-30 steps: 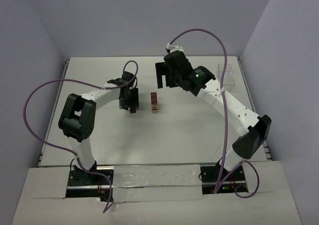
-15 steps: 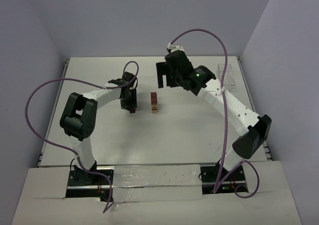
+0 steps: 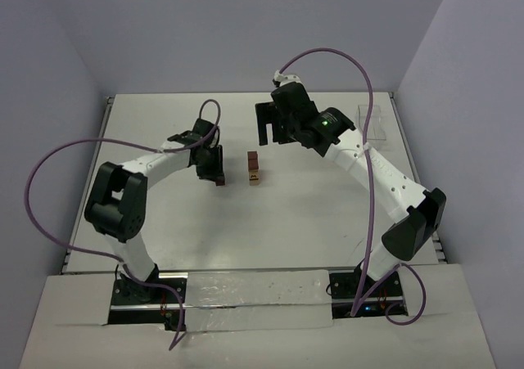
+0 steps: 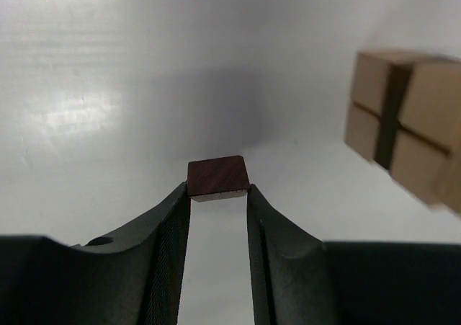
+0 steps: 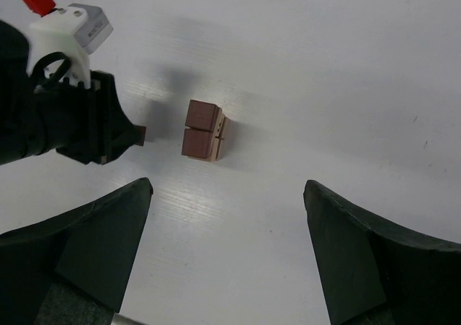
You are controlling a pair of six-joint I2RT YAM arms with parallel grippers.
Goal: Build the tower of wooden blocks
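Arms (image 3: 372,173), two, white and black, reach from the near edge over one white table (image 3: 286,222), each trailing one purple cable (image 3: 49,181). Lilac walls (image 3: 246,33) close the left, far and right sides. From above, one tower (image 3: 255,168) sits near the table's middle, brown toward the far side and tan toward the near. Left gripper (image 3: 218,178) is just left of it, apart from it. Right gripper (image 3: 266,123) hangs on the tower's far side. One clear tray (image 3: 375,123) lies at the far right.

Left wrist view: the left gripper is clamped on one dark brown block (image 4: 217,176), pinched between both fingertips. Whether it touches the table I cannot tell. The tower shows blurred at right, four tan faces split by dark gaps.

Right wrist view: the right gripper's jaws stand wide apart, holding nothing. Between them, farther off, the tower shows two brown faces with tan ones on its right; its cube count is unclear. The left gripper is just left of it.
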